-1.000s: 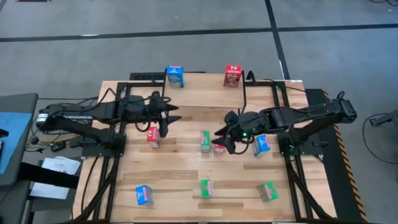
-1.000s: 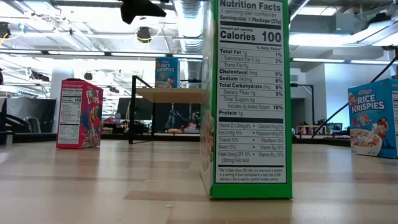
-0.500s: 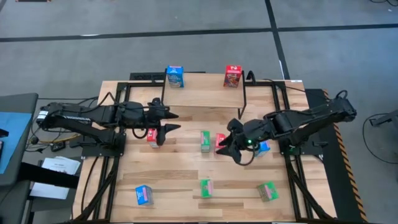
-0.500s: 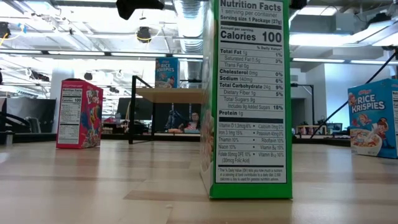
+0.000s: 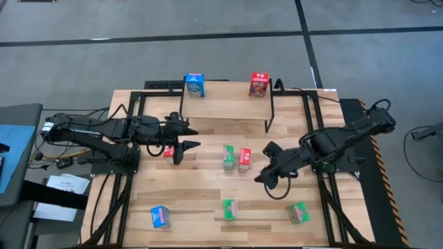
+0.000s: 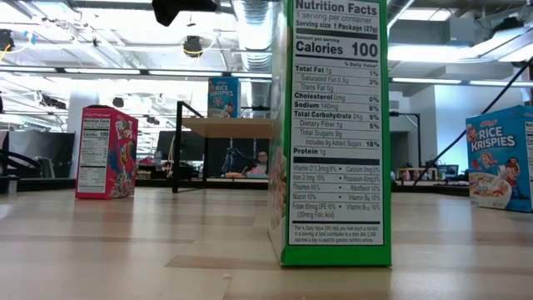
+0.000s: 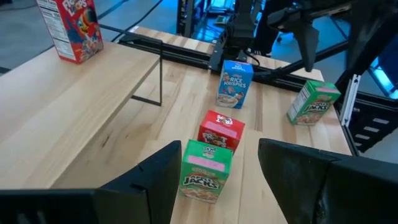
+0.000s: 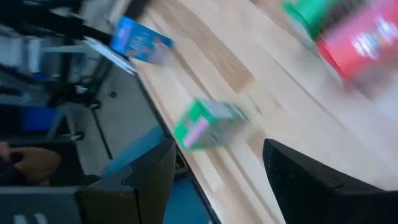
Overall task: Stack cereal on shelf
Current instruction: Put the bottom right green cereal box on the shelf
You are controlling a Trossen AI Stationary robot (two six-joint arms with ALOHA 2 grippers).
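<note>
Two boxes are up on the shelf (image 5: 228, 109): a blue box (image 5: 195, 85) and a red box (image 5: 259, 84). Seven more show on the worktop (image 5: 208, 200) in front of the shelf, so you've most of the job left. Your left hand (image 5: 181, 140) is spread beside a red one (image 5: 169, 152) near the shelf's front-left leg. Your right hand (image 5: 268, 181), spread and empty, hovers farther out front.
</note>
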